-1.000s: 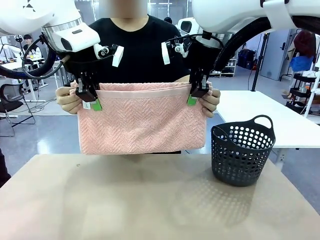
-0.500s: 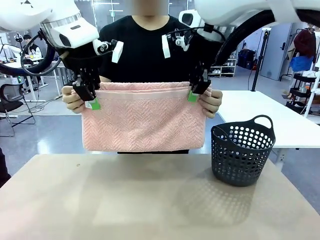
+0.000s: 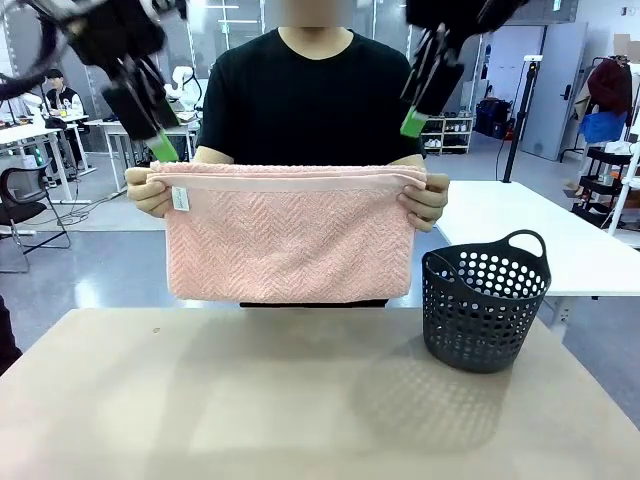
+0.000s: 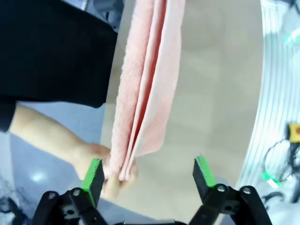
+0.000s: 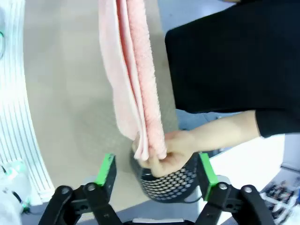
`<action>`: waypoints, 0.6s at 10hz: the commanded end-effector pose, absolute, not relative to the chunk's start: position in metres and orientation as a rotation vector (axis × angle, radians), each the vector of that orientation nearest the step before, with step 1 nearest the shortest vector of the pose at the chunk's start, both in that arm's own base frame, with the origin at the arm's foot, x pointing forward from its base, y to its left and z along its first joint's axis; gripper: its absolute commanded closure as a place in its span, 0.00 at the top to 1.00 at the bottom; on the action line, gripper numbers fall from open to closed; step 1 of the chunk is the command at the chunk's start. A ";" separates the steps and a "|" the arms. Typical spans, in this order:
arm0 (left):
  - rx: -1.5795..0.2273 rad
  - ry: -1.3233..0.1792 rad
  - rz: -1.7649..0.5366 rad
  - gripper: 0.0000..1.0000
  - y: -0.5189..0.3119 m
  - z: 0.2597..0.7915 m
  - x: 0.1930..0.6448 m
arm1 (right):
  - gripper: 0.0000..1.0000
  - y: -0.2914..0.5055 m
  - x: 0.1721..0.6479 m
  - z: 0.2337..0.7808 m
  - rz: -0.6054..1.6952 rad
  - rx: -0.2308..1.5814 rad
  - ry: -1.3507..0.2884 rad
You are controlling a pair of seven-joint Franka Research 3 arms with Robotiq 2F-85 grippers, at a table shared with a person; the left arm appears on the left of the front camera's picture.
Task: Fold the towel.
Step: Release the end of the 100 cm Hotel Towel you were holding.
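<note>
**Grippers clear of the towel, person holding the fold**

The left gripper (image 4: 148, 172) stands wide with nothing between its pads, up above one top corner of the towel (image 3: 290, 240). The right gripper (image 5: 157, 169) is just as wide and empty, above the other corner. Neither touches the cloth.

The towel hangs in several layers over the worktop (image 3: 250, 400), apart from it. The person pinches it with one hand (image 3: 148, 192) and the other hand (image 3: 425, 200) at the top corners. A basket (image 3: 485, 300) stands on the worktop near the right-hand corner.

The step looks like a handover just made, with the person carrying the cloth. A further fold would call for each gripper to close on all the layers at a corner, clear of the person's fingers.
</note>
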State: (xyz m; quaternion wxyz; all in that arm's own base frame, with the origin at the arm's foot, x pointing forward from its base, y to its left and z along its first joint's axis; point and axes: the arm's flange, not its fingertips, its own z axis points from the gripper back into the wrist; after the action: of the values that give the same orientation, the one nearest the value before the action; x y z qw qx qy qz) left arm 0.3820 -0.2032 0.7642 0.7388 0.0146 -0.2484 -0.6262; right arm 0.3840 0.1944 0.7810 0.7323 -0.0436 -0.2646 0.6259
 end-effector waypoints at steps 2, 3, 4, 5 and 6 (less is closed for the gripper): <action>-0.142 -0.635 -1.054 1.00 -0.106 0.772 0.336 | 1.00 0.110 0.354 0.785 1.095 0.077 -0.622; -0.214 -0.667 -0.924 1.00 -0.070 0.770 0.322 | 1.00 0.082 0.342 0.781 1.008 0.086 -0.634; -0.243 -0.647 -0.779 1.00 -0.043 0.766 0.310 | 1.00 0.057 0.331 0.776 0.917 0.094 -0.638; -0.288 -0.667 -0.662 1.00 -0.024 0.761 0.300 | 1.00 0.037 0.323 0.770 0.825 0.119 -0.647; -0.323 -0.705 -0.631 1.00 -0.014 0.755 0.295 | 1.00 0.022 0.320 0.761 0.724 0.151 -0.661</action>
State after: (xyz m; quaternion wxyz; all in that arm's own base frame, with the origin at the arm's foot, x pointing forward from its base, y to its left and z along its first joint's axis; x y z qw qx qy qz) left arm 0.3014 0.0009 0.7660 0.8796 -0.1391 -0.3072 -0.3356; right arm 0.3239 0.0143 0.7769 0.8654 0.0558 -0.2955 0.4008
